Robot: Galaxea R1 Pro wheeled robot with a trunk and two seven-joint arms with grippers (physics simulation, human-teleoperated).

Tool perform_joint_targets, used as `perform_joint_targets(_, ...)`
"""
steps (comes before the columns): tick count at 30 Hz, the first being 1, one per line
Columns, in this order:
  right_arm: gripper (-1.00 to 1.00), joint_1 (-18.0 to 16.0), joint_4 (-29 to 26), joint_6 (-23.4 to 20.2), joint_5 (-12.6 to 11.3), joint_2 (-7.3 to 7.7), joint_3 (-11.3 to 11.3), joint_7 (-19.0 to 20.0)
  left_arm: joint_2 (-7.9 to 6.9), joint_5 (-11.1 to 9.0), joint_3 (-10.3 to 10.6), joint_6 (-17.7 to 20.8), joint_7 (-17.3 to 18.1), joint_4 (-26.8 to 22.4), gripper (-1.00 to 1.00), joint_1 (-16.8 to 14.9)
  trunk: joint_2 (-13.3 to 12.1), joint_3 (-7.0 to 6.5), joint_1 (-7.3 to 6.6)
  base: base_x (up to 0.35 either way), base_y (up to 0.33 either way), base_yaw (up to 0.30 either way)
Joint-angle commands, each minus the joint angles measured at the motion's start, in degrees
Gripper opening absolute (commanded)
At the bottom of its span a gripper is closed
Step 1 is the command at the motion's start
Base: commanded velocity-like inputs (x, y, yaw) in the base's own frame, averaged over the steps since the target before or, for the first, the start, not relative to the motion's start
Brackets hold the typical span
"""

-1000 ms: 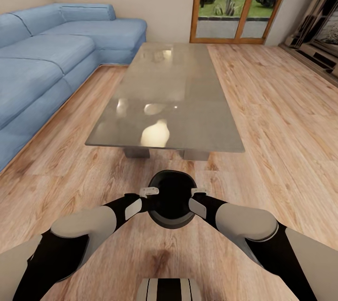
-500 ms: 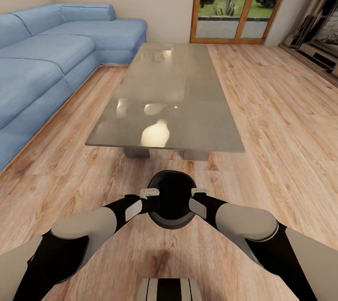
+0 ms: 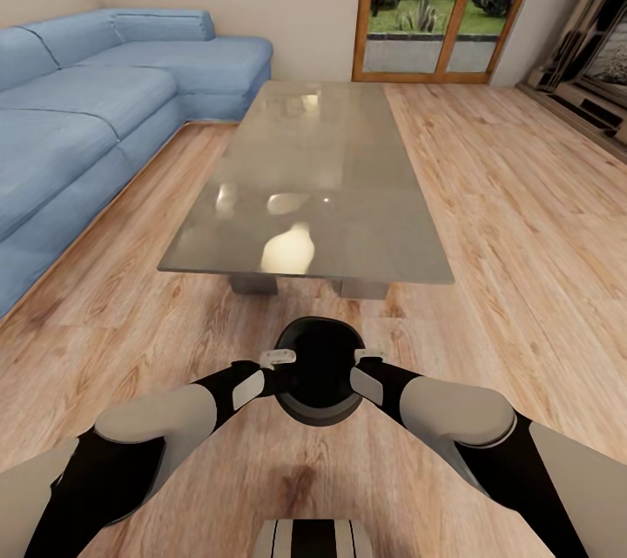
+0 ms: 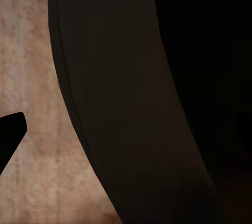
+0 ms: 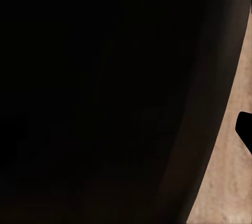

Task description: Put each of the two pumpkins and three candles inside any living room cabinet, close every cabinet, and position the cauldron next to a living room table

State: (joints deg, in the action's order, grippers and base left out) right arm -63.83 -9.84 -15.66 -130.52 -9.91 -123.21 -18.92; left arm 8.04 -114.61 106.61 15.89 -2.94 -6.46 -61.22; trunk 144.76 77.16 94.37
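Clamping the cauldron (image 3: 318, 371) between left pincer (image 3: 277, 358) and right pincer (image 3: 369, 356), apparently each grasping its rim, the robot has it near the desk (image 3: 318, 184), not yet released.

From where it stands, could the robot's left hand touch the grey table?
Probably not yet. The left hand is at the cauldron, pressed to its side, and the table sits beyond the pot across bare floor.

Black cauldron (image 3: 319, 371), glossy grey table (image 3: 318, 184), blue sofa (image 3: 96, 105).
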Motion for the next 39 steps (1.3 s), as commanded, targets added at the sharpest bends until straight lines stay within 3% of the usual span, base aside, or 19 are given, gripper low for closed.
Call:
perform_joint_targets(1, 1.00, -0.1, -0.1, -0.2, -0.1, 0.03, -0.2, -0.2, -0.04, 0.1, 1.3, 0.2, -0.5, 0.0, 1.00, 0.0, 0.0, 0.05, 0.27, 0.000, 0.000, 0.000)
perform_joint_targets(39, 1.00, -0.1, -0.1, -0.3, -0.1, 0.16, -0.2, -0.2, -0.13, 0.1, 1.2, 0.0, -0.6, 0.1, 1.00, 0.0, -0.3, -4.38, -0.24, 0.000, 0.000, 0.000)
